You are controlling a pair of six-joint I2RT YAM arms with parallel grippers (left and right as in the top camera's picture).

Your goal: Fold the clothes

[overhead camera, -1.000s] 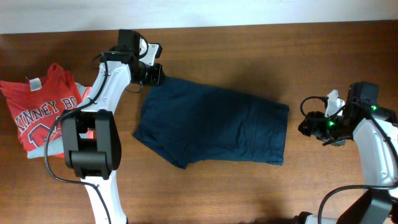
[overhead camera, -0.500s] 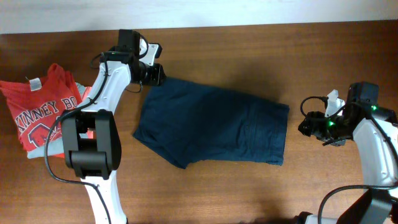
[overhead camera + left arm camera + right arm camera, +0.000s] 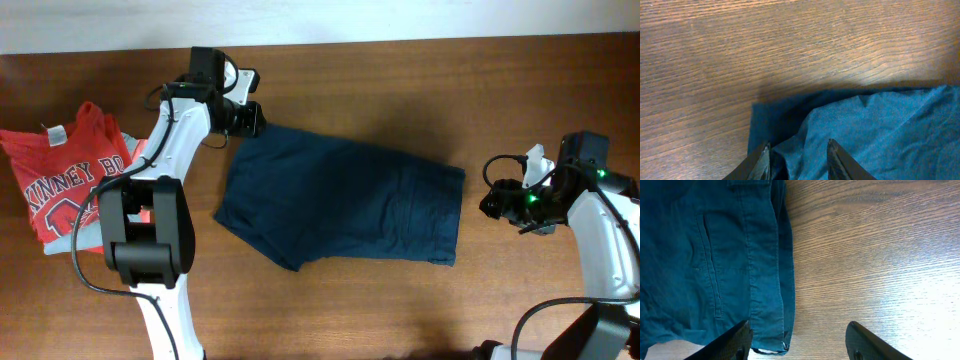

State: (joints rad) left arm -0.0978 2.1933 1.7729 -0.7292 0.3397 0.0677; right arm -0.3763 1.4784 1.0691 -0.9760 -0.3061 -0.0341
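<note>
currently the left claw (image 3: 798, 148) pinches a bunched corner of the navy shorts (image 3: 345, 195), with bare wooden surface (image 3: 790, 45) ahead of it. the right claw (image 3: 799, 326) hangs spread wide, the shorts' hem under its left finger. a red t-shirt (image 3: 60, 180) lies to the left of the left claw.

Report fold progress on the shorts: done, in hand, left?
Done: no fold visible; shorts lie spread on the table. In hand: left gripper straddles bunched fabric at a corner, clamp unclear; right gripper open over bare wood beside the opposite edge. Left: every fold.
</note>
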